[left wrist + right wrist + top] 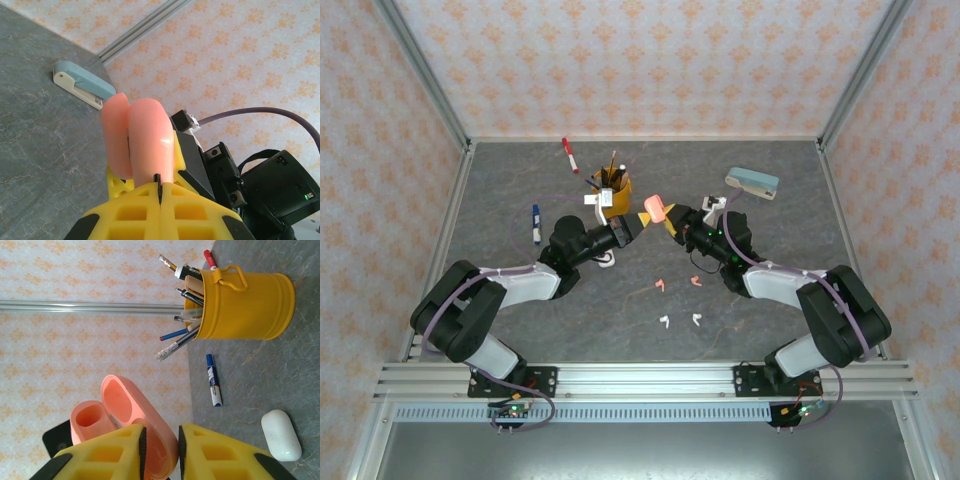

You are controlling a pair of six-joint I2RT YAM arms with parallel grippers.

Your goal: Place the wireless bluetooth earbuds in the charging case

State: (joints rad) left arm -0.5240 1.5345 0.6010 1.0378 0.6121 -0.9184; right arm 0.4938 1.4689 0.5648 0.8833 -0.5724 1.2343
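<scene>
Open salmon-pink pebble-shaped charging case (pixel 131 412) held between the two arms over the grey stone-patterned counter (pixel 770 240).
The right gripper (pixel 160 437) has its yellow jaws clamped on the case, whose lid stands open. The left gripper (pixel 160 184) has its jaws pressed shut, tips right at the case. Two tiny salmon-pink stemmed earbuds (pixel 661 285) and two tiny white stemmed earbuds (pixel 663 321) lie loose on the counter, nearer the arm bases.

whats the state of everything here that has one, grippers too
pink charging case, open, empty, held off the table
white charging case, closed, lying on the table
pink earbuds, loose on the table
white earbuds, loose on the table
stapler, closed
blue marker, capped, lying flat
yellow pen cup, upright, full
left gripper, shut
right gripper, shut on the pink charging case
</scene>
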